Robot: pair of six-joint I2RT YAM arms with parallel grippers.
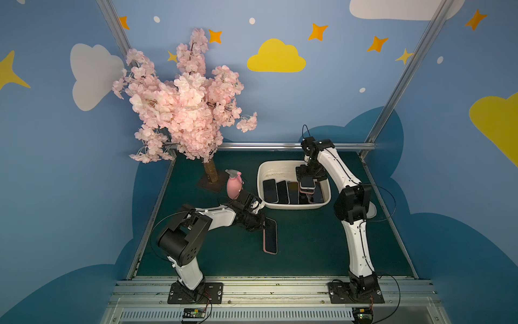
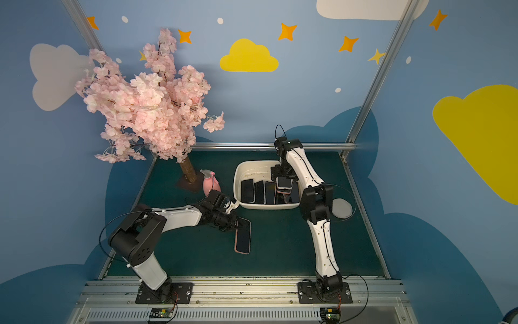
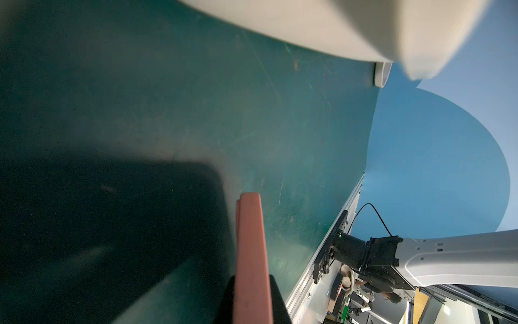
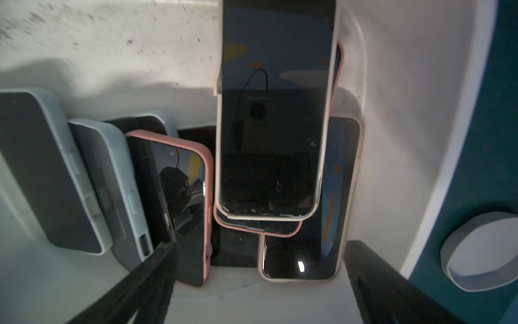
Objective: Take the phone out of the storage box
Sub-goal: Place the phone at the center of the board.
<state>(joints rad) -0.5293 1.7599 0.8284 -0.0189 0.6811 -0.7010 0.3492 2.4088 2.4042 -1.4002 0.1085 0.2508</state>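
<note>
left gripper clamped on pink-cased phone at its 12 o'clock end, screen-up just above matte green mat, 7 o'clock of cream round-cornered plastic storage box, glossy slab phones inside, right gripper spread wide, empty, over 3 o'clock stack

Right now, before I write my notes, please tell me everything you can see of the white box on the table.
The box is a cream-white shallow tub, plastic by its look, rectangular with rounded corners and a rolled rim. Dark specks soil its floor. It stands level on the green table, near the pink spray bottle but apart from it. Several phones lie inside, some stacked. The right claw hangs open over them.
</note>
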